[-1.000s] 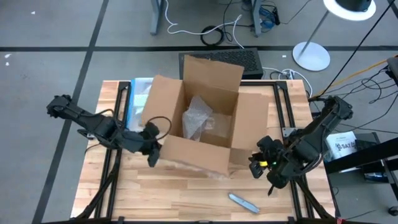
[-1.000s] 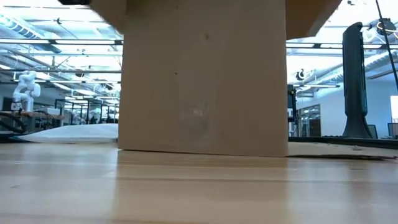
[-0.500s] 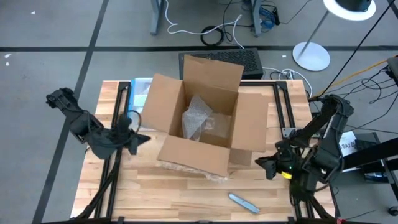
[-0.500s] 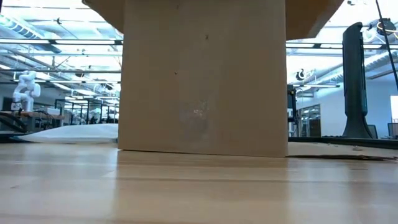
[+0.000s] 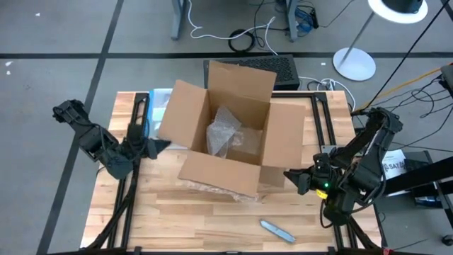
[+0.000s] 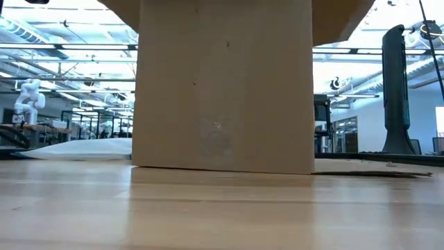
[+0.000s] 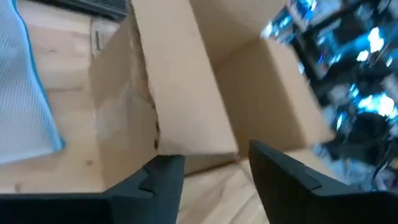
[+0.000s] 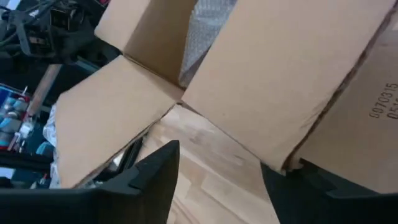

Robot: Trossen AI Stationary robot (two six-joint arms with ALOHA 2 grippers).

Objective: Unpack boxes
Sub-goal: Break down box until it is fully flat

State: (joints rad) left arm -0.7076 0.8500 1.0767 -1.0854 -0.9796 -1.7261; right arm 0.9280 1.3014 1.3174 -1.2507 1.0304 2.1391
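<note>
The brown cardboard box stands on its base at the table's middle, all flaps spread open, with crumpled bubble wrap inside. It fills the middle of the low view. My left gripper hovers open just off the box's left flap, facing the box in its wrist view, where its open fingers hold nothing. My right gripper hovers open at the box's near right corner, below the right flap. Its fingers hold nothing.
A clear plastic pouch with a blue edge lies left of the box. A black grille-topped unit stands behind it. A small silvery tool lies near the table's front edge. Clear film shows under the near flap. Bare wood stretches along the front.
My left gripper has drawn back from the box's near left corner toward the table's left edge and a little toward the far edge, rolling its wrist. My right gripper has rolled about its wrist and now points at the box's near right corner.
</note>
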